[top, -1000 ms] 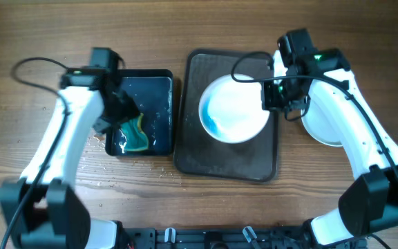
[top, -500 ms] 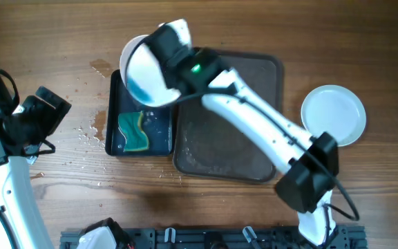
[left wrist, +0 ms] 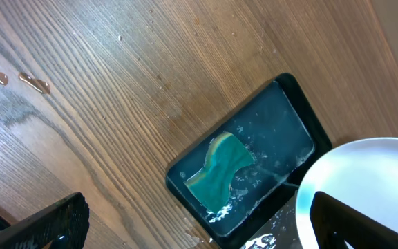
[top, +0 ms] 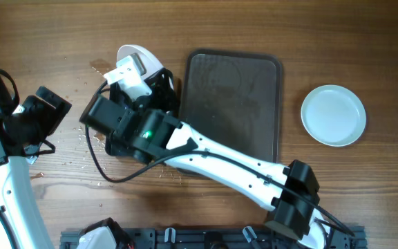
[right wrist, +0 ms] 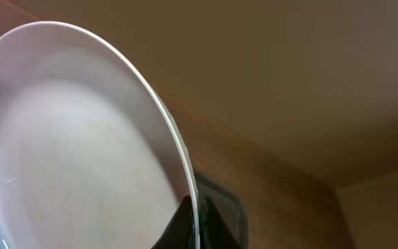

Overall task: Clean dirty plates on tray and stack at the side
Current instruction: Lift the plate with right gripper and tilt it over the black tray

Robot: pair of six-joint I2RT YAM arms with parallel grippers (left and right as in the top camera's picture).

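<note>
table plate (top: 334, 115); second plate (right wrist: 81, 138) clamped in right hand (right wrist: 197, 221); left hand (left wrist: 199, 207) apart; two trays (top: 233, 90); two plates seen.

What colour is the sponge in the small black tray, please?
The sponge is green with a yellowish edge; the left wrist view shows it best.

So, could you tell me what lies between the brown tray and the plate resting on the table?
Only bare table separates the tray and plate, per the overhead view.
</note>
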